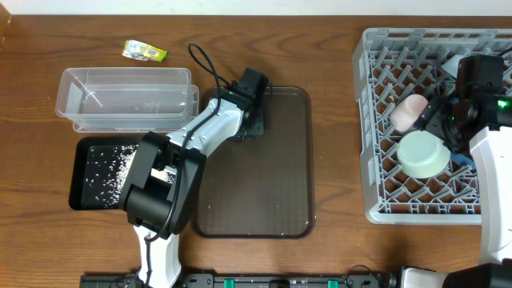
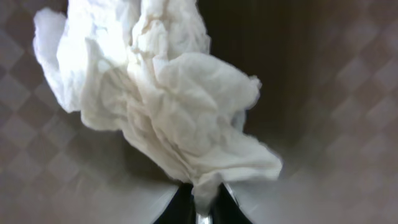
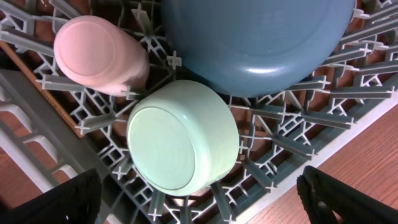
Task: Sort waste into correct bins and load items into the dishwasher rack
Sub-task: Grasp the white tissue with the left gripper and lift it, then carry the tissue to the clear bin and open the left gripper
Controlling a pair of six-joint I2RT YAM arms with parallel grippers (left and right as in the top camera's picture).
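Note:
My left gripper (image 1: 251, 122) is low over the dark-brown serving tray, shut on the crumpled white tissue (image 2: 155, 93), whose tail is pinched between the jaws (image 2: 202, 202). My right gripper (image 3: 199, 186) is open and empty above the grey dishwasher rack (image 1: 376, 96). Under it the mint-green bowl (image 3: 183, 137) lies upside down, apart from both fingers. The pink cup (image 3: 99, 56) and the dark-blue dish (image 3: 261, 43) sit in the rack (image 3: 292, 143) beside it. The cup (image 1: 408, 112) and the bowl (image 1: 422, 154) also show in the overhead view. The snack wrapper (image 1: 144, 52) lies at the far left.
The clear tub (image 1: 128, 96) stands left of the brown serving tray (image 1: 272, 184). The black tray (image 1: 84, 188) in front of it holds loose rice grains (image 1: 120, 164). My right arm (image 1: 484, 88) covers the rack's right part.

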